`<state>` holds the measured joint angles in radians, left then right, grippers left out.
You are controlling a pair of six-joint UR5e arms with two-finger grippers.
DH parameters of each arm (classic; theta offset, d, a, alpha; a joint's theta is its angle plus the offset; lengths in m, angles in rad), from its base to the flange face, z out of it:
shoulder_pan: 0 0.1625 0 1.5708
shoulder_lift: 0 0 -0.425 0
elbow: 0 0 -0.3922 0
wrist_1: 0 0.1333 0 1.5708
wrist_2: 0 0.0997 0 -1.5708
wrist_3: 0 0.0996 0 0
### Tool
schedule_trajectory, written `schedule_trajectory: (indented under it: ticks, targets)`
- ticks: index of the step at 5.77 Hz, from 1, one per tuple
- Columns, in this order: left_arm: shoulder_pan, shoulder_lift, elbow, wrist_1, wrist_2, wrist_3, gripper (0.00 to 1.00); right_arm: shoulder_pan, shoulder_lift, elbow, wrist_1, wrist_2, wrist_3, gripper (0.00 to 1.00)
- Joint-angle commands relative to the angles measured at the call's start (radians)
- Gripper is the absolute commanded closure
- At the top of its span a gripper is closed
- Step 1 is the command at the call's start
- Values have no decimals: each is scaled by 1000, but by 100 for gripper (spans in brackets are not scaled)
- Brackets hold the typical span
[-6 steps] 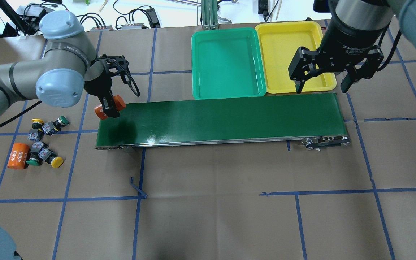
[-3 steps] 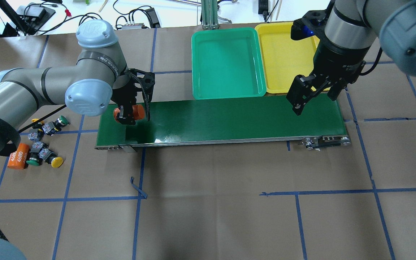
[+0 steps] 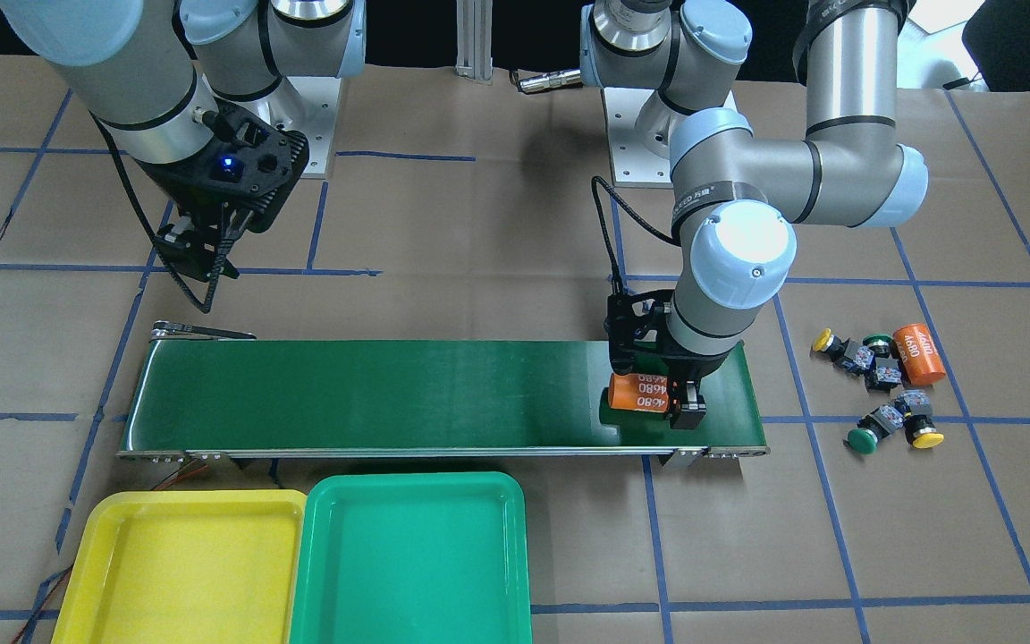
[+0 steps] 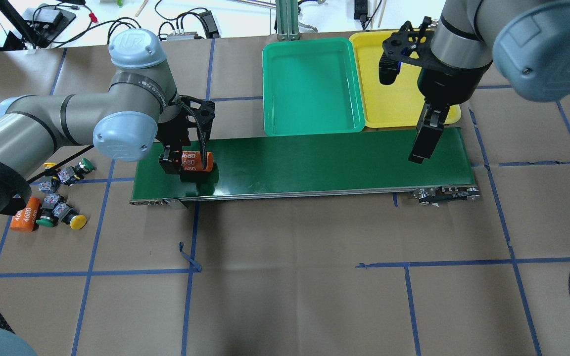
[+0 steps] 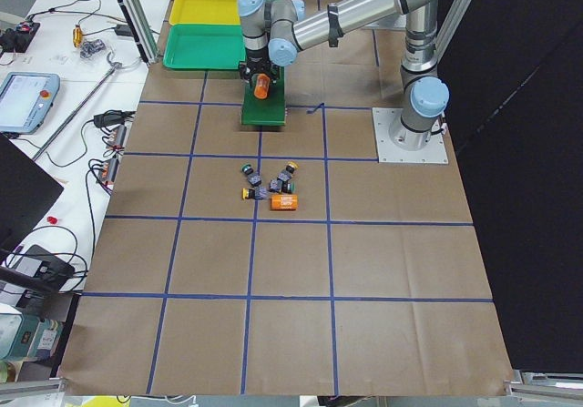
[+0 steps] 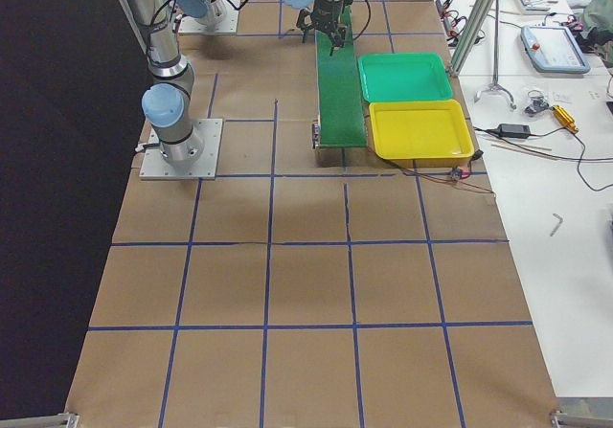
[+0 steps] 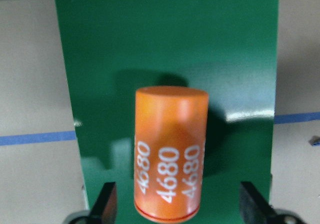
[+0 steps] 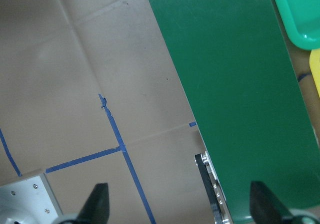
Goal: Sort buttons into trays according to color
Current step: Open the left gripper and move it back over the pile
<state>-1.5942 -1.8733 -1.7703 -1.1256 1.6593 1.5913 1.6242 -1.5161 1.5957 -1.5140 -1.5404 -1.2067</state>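
Observation:
Four buttons with yellow or green caps lie in two loose clusters (image 4: 62,174) (image 4: 60,215) on the paper left of the belt; they also show in the front view (image 3: 877,385). The green tray (image 4: 309,84) and the yellow tray (image 4: 389,74) stand side by side behind the belt, both with nothing in them. My left gripper (image 4: 186,168) is open over the belt's left end, its fingers (image 7: 105,206) apart on either side of an orange "4680" cylinder (image 7: 170,154) that lies on the belt. My right gripper (image 4: 421,148) is open and holds nothing above the belt's right end.
The long dark-green conveyor belt (image 4: 314,160) runs across the table's middle, in front of the trays. A second orange "4680" cylinder (image 4: 23,217) lies against the near button cluster. Blue tape lines cross the brown paper. Cables and gear lie beyond the far edge.
My left gripper carried the orange cylinder right, set it on the belt's left end and let go. My right gripper turned and sank a little over the belt's right end.

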Motion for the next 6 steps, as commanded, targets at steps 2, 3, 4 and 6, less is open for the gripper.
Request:
schedule_trajectory:
  ticks: [2, 3, 4, 6]
  targets:
    - [196, 69, -17, -3, -3, 6, 1, 100, 14, 73, -228, -9, -213, 0]
    - [282, 88, -30, 6, -7, 0, 1, 100, 11, 122, -349, -12, -302, 0]
    - [371, 94, -32, 7, -3, -25, 1, 100, 5, 156, -376, -12, -306, 0]
    - [601, 62, -70, 33, -68, -46, 1, 100, 5, 164, -364, -12, -297, 0]
